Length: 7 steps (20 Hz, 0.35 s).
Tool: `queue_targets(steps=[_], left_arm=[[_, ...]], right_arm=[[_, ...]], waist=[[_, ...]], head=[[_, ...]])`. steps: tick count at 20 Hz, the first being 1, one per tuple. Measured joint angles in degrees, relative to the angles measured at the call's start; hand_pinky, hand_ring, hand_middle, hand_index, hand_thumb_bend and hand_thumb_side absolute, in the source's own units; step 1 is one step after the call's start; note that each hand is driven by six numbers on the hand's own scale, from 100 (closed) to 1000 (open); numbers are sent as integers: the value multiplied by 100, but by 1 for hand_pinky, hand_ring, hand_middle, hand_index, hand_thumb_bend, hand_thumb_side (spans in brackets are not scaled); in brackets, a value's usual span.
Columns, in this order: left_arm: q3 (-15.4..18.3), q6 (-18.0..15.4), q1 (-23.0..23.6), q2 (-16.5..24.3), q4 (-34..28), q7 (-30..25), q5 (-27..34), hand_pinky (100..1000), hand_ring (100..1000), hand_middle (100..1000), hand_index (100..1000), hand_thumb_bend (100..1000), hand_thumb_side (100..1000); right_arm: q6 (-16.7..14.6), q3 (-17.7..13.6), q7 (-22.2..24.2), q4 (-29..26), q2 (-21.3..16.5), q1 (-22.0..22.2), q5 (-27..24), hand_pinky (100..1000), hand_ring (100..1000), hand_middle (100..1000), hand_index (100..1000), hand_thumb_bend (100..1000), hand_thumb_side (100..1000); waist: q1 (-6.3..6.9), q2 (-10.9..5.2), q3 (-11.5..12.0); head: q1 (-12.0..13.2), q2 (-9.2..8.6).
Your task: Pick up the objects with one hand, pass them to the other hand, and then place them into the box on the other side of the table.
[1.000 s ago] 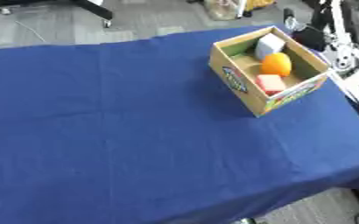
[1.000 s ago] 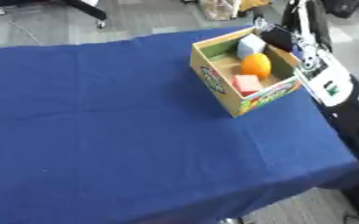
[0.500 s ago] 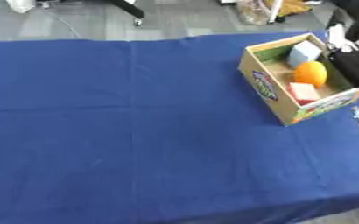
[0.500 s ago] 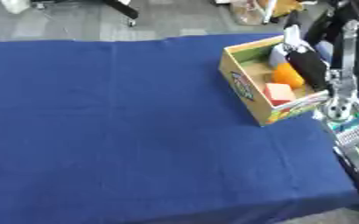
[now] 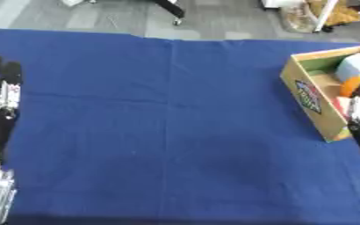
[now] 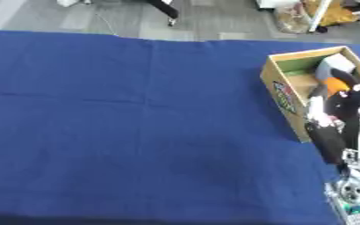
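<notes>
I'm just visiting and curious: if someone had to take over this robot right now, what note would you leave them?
Left hand: idle at the left edge of the blue cloth, fingers straight, holding nothing.
Right hand: over the box at the table's right side; whether its fingers are curled cannot be made out.
In the box: an orange object, a pale block, something pink, partly hidden.
Done: those things are already in the box.
Left: nothing else shows on the cloth to pick up; probably just draw the right hand back.

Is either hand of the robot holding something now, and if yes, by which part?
The left hand holds nothing. The right hand is over the box; whether it holds anything cannot be told.
</notes>
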Motion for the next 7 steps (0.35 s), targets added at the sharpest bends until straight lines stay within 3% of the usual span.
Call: queue_targets(steps=[7], left_arm=[[-85, -28, 99, -228, 0, 56, -79, 720, 673, 671, 802, 478, 684]], right_arm=[[-169, 150, 38, 444, 394, 99, -27, 254, 207, 252, 793, 100, 498]], waist=[[25, 0, -49]], head=[[27, -3]])
